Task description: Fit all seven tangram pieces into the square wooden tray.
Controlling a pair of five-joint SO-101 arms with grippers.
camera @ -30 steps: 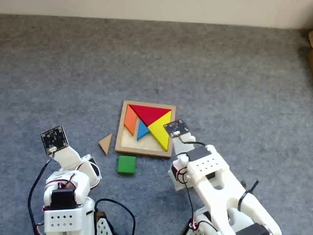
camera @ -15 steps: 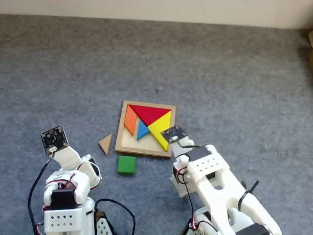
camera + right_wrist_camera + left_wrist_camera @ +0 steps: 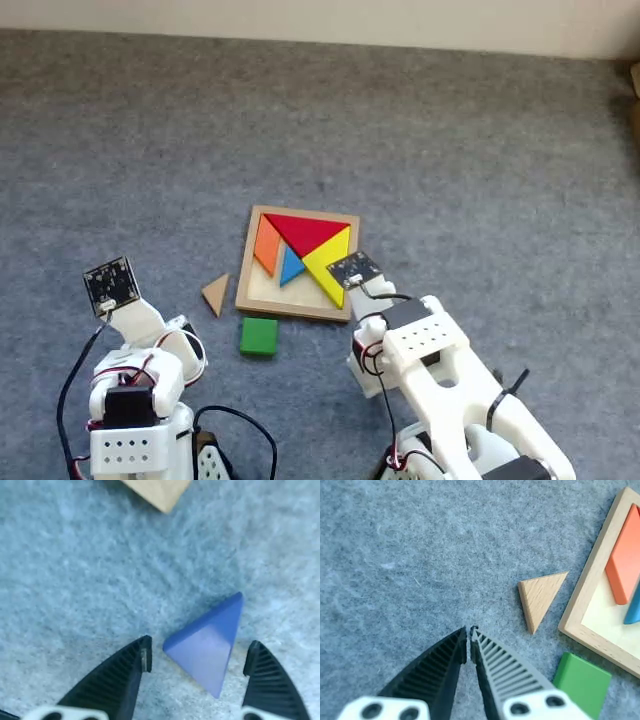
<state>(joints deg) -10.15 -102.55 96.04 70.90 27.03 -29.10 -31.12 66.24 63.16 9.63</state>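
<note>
The square wooden tray lies mid-table holding a red, an orange, a light blue and a yellow piece. A plain wooden triangle and a green square lie on the carpet just outside it, also seen as the wooden triangle and green square. My left gripper is shut and empty, on the carpet short of the wooden triangle. My right gripper is open, its jaws on either side of a dark blue triangle lying flat on the carpet by the tray's corner.
Grey carpet covers the whole table. The left arm's base and the right arm's body fill the near edge. Wide free room lies beyond the tray and to both sides.
The right arm's wrist has shifted slightly toward the near side and left, off the tray's right corner. The left arm and all loose pieces have stayed put.
</note>
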